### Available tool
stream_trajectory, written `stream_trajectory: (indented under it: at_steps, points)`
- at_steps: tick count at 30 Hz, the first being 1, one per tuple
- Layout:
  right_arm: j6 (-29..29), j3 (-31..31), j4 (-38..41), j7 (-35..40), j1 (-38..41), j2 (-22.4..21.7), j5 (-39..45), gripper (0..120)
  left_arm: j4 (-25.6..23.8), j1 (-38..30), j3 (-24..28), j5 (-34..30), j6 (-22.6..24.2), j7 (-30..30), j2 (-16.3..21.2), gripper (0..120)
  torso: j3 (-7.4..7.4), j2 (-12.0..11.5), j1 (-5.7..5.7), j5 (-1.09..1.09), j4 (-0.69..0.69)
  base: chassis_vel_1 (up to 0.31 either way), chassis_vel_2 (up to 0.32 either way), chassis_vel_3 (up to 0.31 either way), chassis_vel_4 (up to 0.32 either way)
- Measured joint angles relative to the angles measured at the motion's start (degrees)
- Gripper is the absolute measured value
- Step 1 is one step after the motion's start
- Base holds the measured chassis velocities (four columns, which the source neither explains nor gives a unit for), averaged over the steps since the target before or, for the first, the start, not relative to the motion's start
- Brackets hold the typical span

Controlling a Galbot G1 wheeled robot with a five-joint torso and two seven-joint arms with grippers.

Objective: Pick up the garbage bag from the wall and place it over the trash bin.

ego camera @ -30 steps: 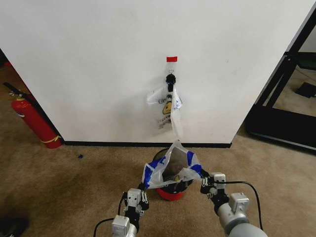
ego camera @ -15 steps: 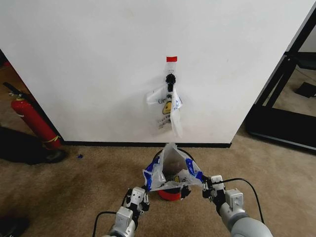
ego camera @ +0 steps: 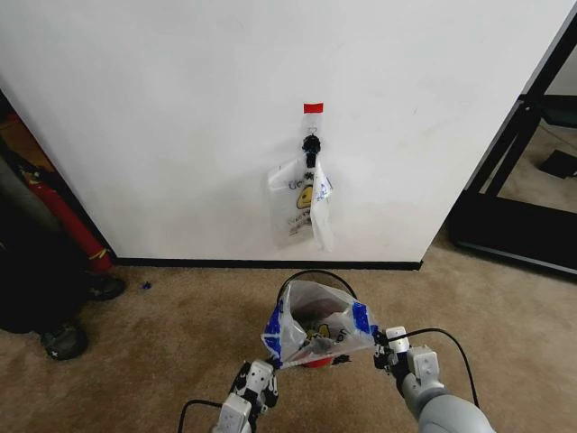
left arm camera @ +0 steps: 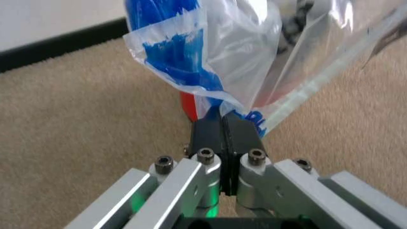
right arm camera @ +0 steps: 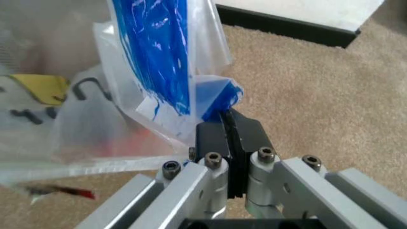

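While both my grippers hang low over the carpet (ego camera: 162, 334), the garbage bag (ego camera: 315, 329) is stretched betw. them, mouth open, right over the trash bin (ego camera: 311, 281). L gripper (left arm camera: 222, 125): fingers pressed together, pinching the bag's blue-printed edge. R gripper (right arm camera: 228, 125): same, fingers clamped on the opposite blue edge. Bin's red base peeks below the plastic, rim showing behind it. More bags (ego camera: 302, 203) dangle off the hook (ego camera: 311, 144) on the wall (ego camera: 180, 117), under the red tape (ego camera: 313, 107).
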Motion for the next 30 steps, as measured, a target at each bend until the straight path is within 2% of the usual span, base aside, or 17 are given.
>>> stream_trajectory:
  at_steps: [12,21,30]
  points:
    - [0.69,-0.7,-4.2,0.66,3.56,1.3,0.6,0,6.23,-2.95,2.67,1.59,-1.28,-0.01,-5.14,0,0.0,0.0,0.0,-0.01,0.0,0.0,0.0,0.0,0.0]
    - [2.12,-1.82,-7.26,0.21,6.47,2.06,0.84,0,8.8,-3.98,2.26,1.82,-2.23,-0.01,-6.21,0,0.0,0.0,0.0,0.0,0.0,0.0,0.0,0.0,0.0]
    - [3.47,-3.82,-10.6,-0.15,10.05,2.95,1.23,0,11.65,-4.72,2.53,2.1,-3.15,-0.47,-8.9,0,0.0,0.0,0.0,0.01,0.0,0.0,0.0,0.0,0.0]
